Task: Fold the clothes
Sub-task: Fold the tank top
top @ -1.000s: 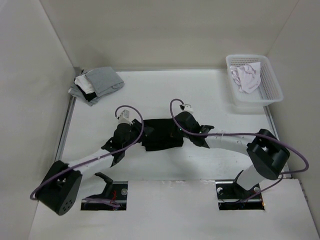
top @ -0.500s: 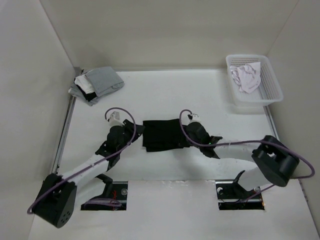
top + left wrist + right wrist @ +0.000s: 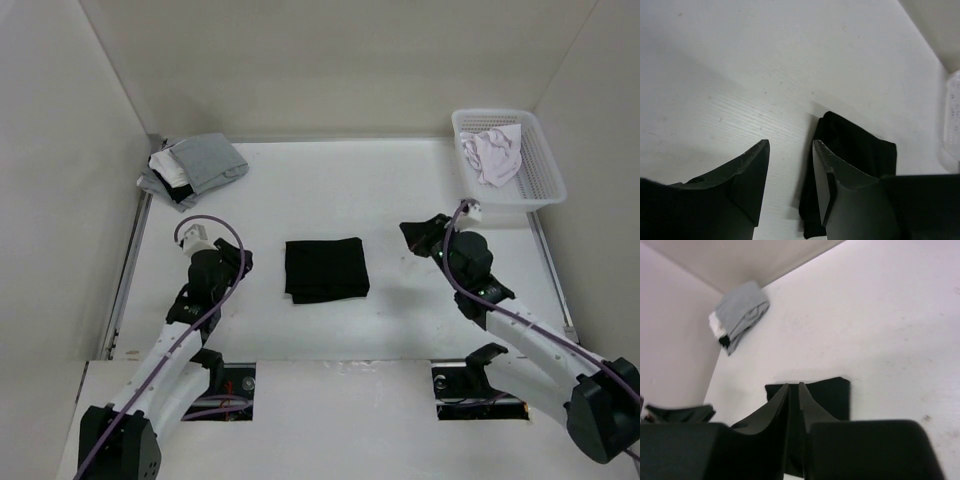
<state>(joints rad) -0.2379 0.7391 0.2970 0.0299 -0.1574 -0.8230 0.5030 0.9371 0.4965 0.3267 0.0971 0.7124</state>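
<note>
- As both arms pull back, the black top (image 3: 325, 269) lies folded square.
- Left gripper (image 3: 790, 144) gapes empty; right gripper (image 3: 794, 386) shut, empty.
- Fold looks complete.

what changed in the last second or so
Both arms left the black top and drew back: the left gripper went to its left, the right gripper to its right, toward the basket. Both now hold nothing, and the top lies alone as a flat folded rectangle. The grey, white and black stack and the white garment in the basket stayed put.
</note>
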